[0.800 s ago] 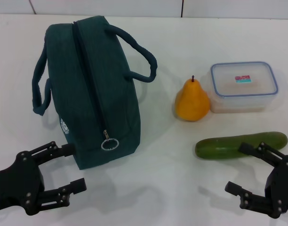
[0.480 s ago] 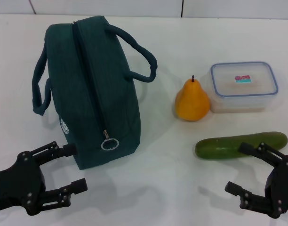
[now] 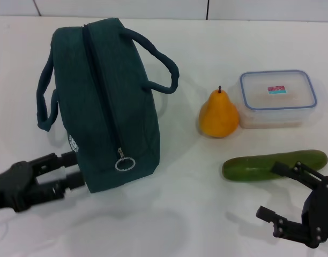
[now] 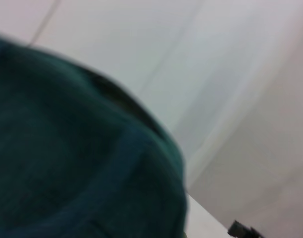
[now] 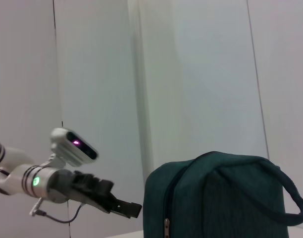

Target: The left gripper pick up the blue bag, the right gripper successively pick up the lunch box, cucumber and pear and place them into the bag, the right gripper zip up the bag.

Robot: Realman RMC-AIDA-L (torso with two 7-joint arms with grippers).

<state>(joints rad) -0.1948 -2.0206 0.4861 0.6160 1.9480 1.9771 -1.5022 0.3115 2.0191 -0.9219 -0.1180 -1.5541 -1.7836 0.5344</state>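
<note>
The blue bag (image 3: 107,101) lies on the white table with its zipper closed and the ring pull (image 3: 125,163) at the near end. My left gripper (image 3: 73,170) is open, low at the bag's near left corner, its fingertips almost at the fabric. In the left wrist view the bag (image 4: 67,163) fills the lower left of the picture close up. The pear (image 3: 219,115) stands upright beside the lunch box (image 3: 277,98). In front of them lies the cucumber (image 3: 274,164). Just in front of the cucumber, my right gripper (image 3: 271,191) hangs open and holds nothing.
The table's far edge meets a white wall behind the bag. The right wrist view shows the bag (image 5: 221,198) side-on with the left arm (image 5: 67,183) reaching toward it. Bare tabletop lies between the bag and the pear.
My left gripper has turned and slid forward toward the bag's near left corner. The right gripper and all objects have stayed put.
</note>
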